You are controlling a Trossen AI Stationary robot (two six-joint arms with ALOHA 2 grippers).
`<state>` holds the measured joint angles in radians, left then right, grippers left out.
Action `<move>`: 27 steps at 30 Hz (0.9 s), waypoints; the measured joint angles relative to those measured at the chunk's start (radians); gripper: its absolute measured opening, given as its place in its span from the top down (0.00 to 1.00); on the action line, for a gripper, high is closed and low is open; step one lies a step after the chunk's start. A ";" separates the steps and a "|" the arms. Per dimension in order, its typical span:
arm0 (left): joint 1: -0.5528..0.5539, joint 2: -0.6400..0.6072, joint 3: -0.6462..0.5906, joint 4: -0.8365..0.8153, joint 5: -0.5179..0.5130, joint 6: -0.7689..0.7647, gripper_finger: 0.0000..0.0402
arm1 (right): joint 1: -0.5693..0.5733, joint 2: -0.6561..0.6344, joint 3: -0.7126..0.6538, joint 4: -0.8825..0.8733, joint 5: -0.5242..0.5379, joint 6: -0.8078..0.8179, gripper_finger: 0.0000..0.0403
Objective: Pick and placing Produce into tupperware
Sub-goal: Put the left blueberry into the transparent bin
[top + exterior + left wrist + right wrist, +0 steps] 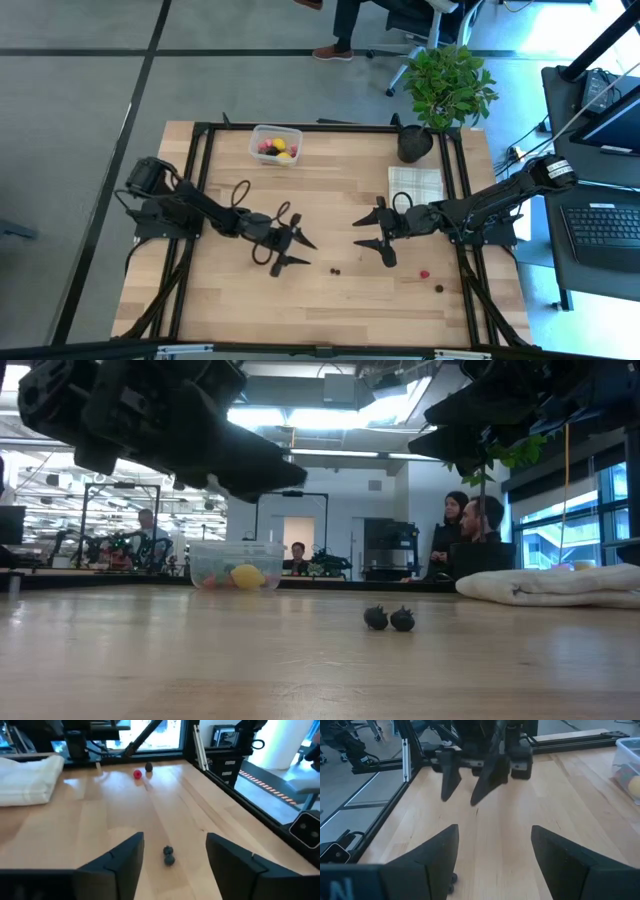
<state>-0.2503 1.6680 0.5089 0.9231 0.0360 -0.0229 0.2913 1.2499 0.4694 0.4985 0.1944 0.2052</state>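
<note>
Step in hand: approach for a pick. The left gripper (300, 252) hangs above the table centre, fingers apart and empty. Two dark berries (334, 270) lie touching on the wood just beside it at its 4 o'clock. The right gripper (372, 238) faces it, fingers spread wide, empty. A red berry (424, 273) and another dark berry (438, 288) lie near the 5 o'clock edge. The tupperware (276, 145), partly filled, sits at 12 o'clock.

Next move, judged: the left gripper should descend astride one dark berry and close.
</note>
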 joint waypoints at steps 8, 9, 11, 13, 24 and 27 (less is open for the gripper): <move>-0.005 0.174 0.124 0.022 0.014 0.052 0.48 | 0.000 0.000 0.000 -0.010 0.000 0.000 0.38; -0.006 0.196 0.141 0.025 0.023 0.059 0.48 | 0.000 0.000 0.000 -0.012 0.000 -0.001 0.38; -0.010 0.240 0.164 0.026 0.034 0.075 0.50 | 0.000 0.000 0.000 -0.015 0.000 -0.002 0.38; -0.016 0.287 0.181 0.042 0.035 0.078 0.51 | 0.000 0.000 0.000 -0.016 0.000 -0.005 0.38; -0.021 0.437 0.245 0.151 0.006 0.054 0.60 | 0.000 0.000 0.000 -0.017 0.000 -0.005 0.38; -0.015 0.466 0.256 0.142 0.004 0.033 0.62 | 0.000 0.000 0.000 -0.017 0.000 -0.001 0.38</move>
<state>-0.2652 2.1338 0.7645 1.0651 0.0399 0.0100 0.2909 1.2499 0.4694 0.4812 0.1940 0.2045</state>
